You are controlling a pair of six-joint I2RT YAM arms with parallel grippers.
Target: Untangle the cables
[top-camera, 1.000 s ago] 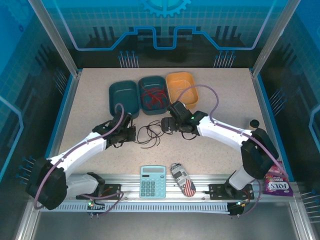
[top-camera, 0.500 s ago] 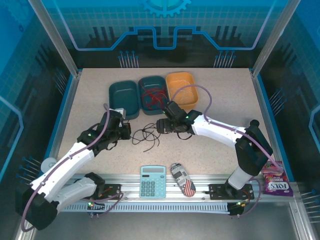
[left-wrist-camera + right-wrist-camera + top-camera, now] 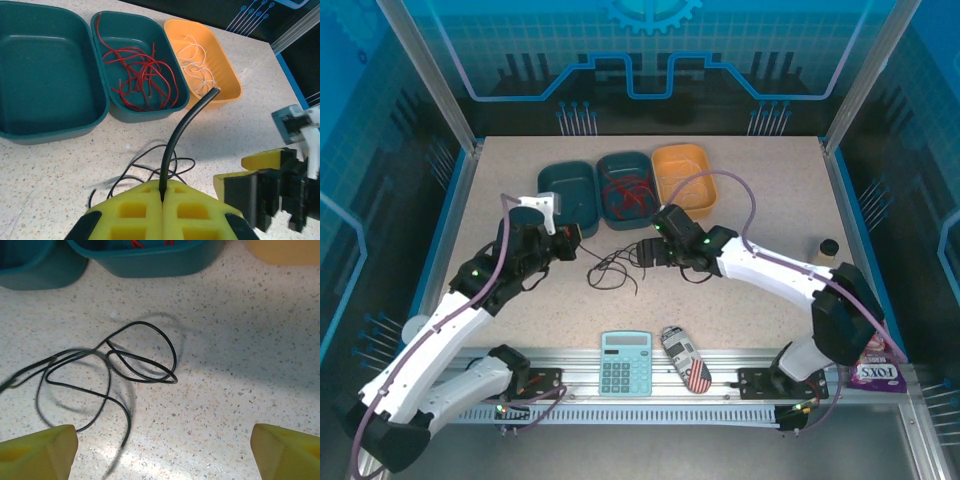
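A black cable (image 3: 612, 266) lies in loose loops on the speckled table (image 3: 750, 200). My left gripper (image 3: 572, 243) hangs above the loops' left side, shut on one strand (image 3: 172, 150) that rises from between the yellow fingers (image 3: 135, 210). Right of the loops, my right gripper (image 3: 642, 252) hovers low and open; its yellow fingertips (image 3: 40, 450) stand wide apart with bare table between them. The cable's loops (image 3: 110, 375) lie just ahead of it. Red cables (image 3: 140, 75) fill the middle teal bin (image 3: 102, 95). Pale cables (image 3: 197, 65) lie in the orange bin (image 3: 225, 75).
An empty teal bin (image 3: 567, 197) stands left of the other two at the back. A calculator (image 3: 625, 362), a small flag-patterned object (image 3: 686, 358) and a candy bag (image 3: 875, 372) lie along the near rail. A small brown bottle (image 3: 825, 248) stands at the right.
My left arm has risen, pulling the black cable's strand up. The right gripper has stayed beside the loops.
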